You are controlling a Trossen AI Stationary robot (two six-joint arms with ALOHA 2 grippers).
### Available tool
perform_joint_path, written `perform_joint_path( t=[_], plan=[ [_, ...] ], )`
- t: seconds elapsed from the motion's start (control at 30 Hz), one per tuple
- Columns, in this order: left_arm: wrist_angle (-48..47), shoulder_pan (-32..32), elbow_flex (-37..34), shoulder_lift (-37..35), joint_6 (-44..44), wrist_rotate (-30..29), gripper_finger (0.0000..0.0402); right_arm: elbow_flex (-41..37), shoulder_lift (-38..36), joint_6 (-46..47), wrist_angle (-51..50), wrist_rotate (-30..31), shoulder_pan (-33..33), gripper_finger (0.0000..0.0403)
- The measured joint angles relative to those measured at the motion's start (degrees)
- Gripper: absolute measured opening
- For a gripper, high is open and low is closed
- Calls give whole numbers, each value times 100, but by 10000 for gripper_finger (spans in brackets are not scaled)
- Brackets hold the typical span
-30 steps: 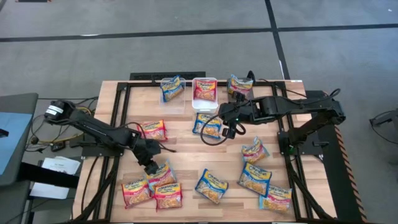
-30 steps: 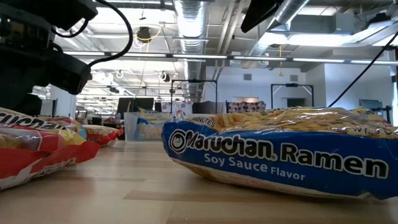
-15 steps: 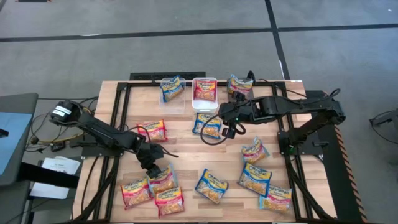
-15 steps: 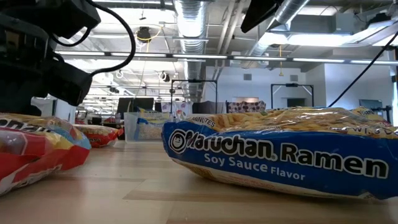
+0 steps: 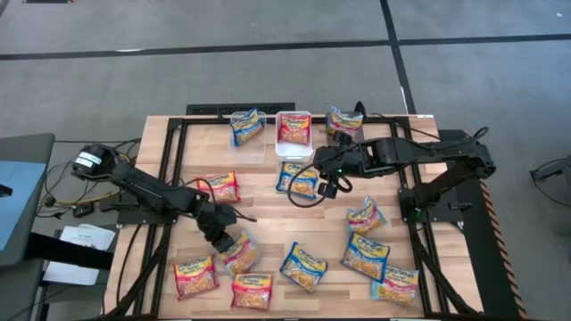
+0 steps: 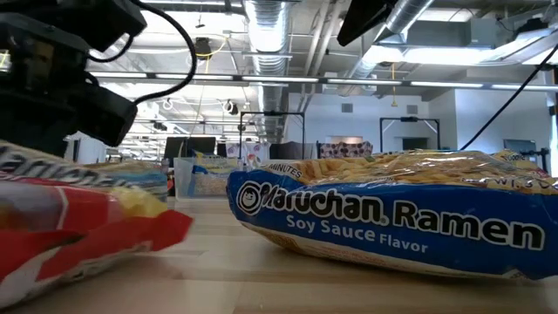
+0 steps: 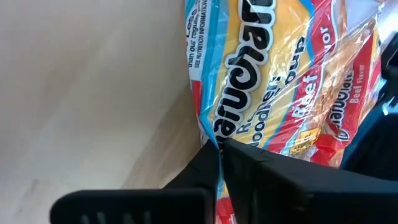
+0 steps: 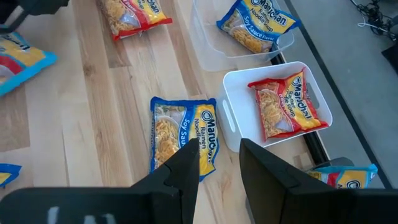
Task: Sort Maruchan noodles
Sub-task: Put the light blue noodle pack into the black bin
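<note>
**My left fingers pinch a beef packet at the near left of the table**

My left gripper (image 5: 225, 242) is down at the near-left part of the wooden table (image 5: 268, 209), and its fingers (image 7: 205, 171) are pressed together on the crinkly edge of a light-blue-trimmed beef packet (image 7: 273, 93). From above, that packet (image 5: 239, 253) lies right at my fingertips. Two red packets (image 5: 195, 274) lie nearer the front edge.

My right gripper (image 5: 332, 187) hangs over the middle of the table, toward the far side, with its fingers (image 8: 186, 165) apart and nothing between them. Below it lies a blue soy sauce packet (image 8: 182, 134), flat on the wood, just beside a white bin (image 8: 233, 118) that holds a red packet (image 8: 286, 106). Next to that bin a clear bin (image 8: 208, 43) holds a blue packet (image 8: 256, 23).

Further packets are scattered over the near right of the table (image 5: 366, 256), and one blue packet (image 6: 392, 214) lies right in front of the low camera.
</note>
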Motion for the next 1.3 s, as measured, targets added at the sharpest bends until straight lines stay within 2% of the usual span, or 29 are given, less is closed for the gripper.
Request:
perform_joint_path(
  t=[0.3,0.4,0.53,0.63,0.73,1.1,1.3],
  plan=[
    [-158,812,192,-285,573,82,0,0,0,268,4,-78,0,139],
    [-177,1077,338,-368,843,112,0,0,0,447,3,-503,-2,139],
    [-174,1335,521,-387,1198,148,0,-32,-2,602,65,-1403,7,139],
    [-163,1382,577,-387,1356,198,0,-338,-2,619,518,-1987,74,139],
    [-174,1382,577,-387,1428,221,0,-621,6,668,976,-2268,164,139],
    [-123,1341,577,-372,1683,130,0,-1725,0,897,3433,-2334,381,138],
    [-108,1341,577,-372,1803,-109,0,-2197,2,1021,4753,-2238,423,138]
  ],
)
